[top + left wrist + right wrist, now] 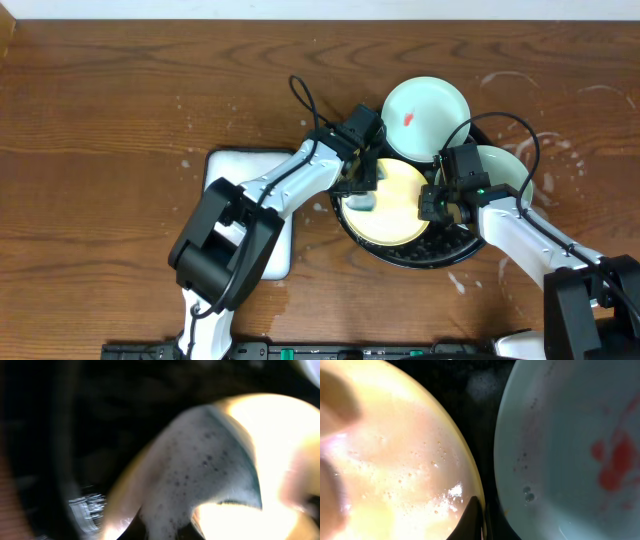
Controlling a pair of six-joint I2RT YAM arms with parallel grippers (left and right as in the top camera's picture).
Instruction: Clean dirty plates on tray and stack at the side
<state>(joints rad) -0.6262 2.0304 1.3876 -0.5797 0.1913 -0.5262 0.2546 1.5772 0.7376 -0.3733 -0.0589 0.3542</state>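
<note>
The yellow plate (395,215) lies in the black tray (420,257), wet with foam. My left gripper (360,188) is over its left part, shut on a grey-green foamy sponge (200,470) that rests on the plate (280,425). My right gripper (437,203) is shut on the yellow plate's right rim; in the right wrist view its fingers (476,515) pinch that rim (395,460). A mint-green plate with a red smear (425,115) leans on the tray's far rim and shows in the right wrist view (560,450). A second mint plate (505,170) sits at the tray's right, partly under my right arm.
A white rectangular dish (235,165) stands left of the tray, mostly under my left arm. Whitish soap streaks mark the brown tabletop (575,110) to the right of the tray. Cables loop above both wrists.
</note>
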